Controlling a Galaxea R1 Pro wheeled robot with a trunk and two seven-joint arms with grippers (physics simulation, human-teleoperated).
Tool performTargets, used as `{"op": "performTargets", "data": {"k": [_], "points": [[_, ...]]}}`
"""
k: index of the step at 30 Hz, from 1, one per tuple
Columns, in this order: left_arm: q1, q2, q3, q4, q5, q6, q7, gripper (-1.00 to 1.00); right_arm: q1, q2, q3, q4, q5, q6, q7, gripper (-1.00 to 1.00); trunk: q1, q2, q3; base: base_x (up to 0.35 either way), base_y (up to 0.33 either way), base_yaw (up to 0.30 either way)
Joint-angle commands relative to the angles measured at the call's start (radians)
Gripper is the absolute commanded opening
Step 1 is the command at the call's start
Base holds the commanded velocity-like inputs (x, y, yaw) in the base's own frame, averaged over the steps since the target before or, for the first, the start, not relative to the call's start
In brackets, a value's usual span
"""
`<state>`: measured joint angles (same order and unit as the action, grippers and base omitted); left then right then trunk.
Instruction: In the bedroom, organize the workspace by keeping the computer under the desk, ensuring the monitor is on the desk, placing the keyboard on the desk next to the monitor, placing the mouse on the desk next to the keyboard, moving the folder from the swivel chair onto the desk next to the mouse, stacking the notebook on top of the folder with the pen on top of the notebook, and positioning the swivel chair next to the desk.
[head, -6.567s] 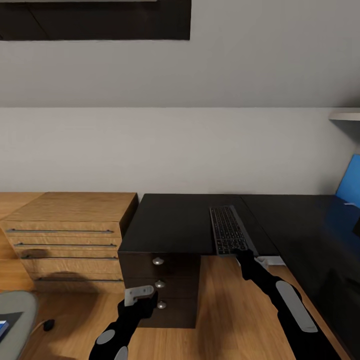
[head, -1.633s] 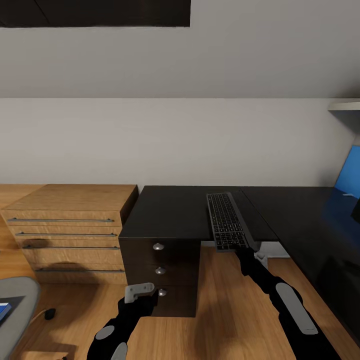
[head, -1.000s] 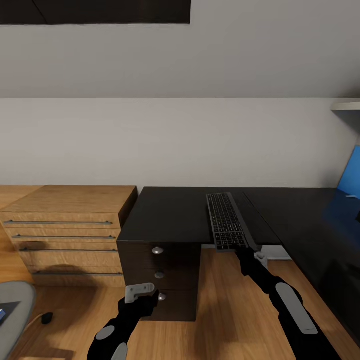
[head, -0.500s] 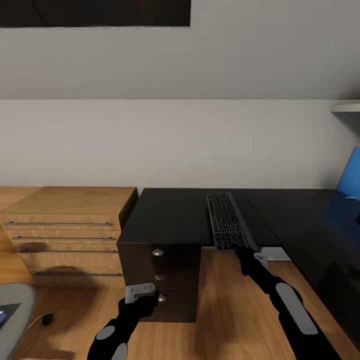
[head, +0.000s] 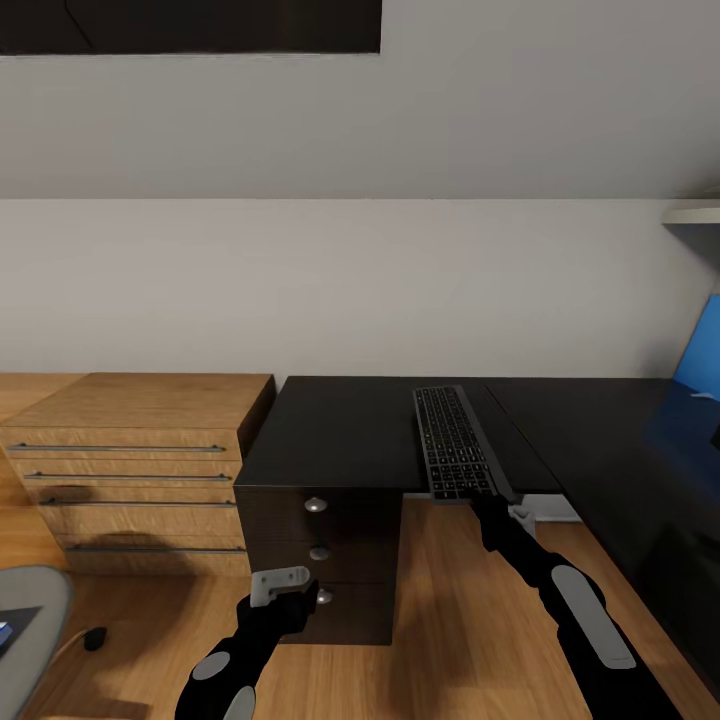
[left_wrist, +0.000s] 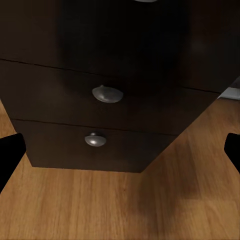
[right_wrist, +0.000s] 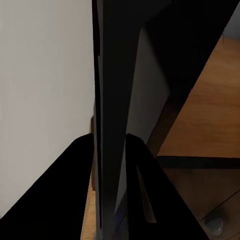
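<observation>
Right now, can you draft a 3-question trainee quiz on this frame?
1. True or false: the keyboard lies flat on the desk, its near end over the front edge.
2. Which claw grips the keyboard? A) left B) right
3. Fill in: the left claw hangs open in front of the black ____ unit.

Key: 1 false. 2 B; the right claw pinches the near end, its fingers either side of the thin edge. 3 drawer.
</observation>
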<state>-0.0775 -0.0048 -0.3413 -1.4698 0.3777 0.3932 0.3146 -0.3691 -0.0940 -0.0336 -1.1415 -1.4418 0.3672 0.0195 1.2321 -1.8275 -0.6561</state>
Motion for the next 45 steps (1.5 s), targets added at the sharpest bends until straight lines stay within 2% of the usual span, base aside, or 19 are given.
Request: {"op": "performTargets", "data": {"k": [1,26,45], "points": [[-0.001,0.0,-0.001,-0.001,0.01,0.003,0.009,1.0,-0.001,0.0,-0.002,0.0,-0.005,0.005,0.004,1.0,0.0,0.0,-0.001,0.0,0.0,0.0],[-0.001,0.002,-0.001,0.002,0.01,0.001,0.009,1.0,-0.001,-0.001,-0.002,-0.006,-0.005,0.007,0.005,1.0,0.0,0.0,-0.001,-0.004,0.0,0.0],[-0.001,0.002,-0.001,0.002,0.009,0.001,0.009,1.0,-0.001,-0.001,-0.002,-0.004,-0.003,0.007,0.005,1.0,0.0,0.0,-0.001,-0.305,0.0,0.0]]}}
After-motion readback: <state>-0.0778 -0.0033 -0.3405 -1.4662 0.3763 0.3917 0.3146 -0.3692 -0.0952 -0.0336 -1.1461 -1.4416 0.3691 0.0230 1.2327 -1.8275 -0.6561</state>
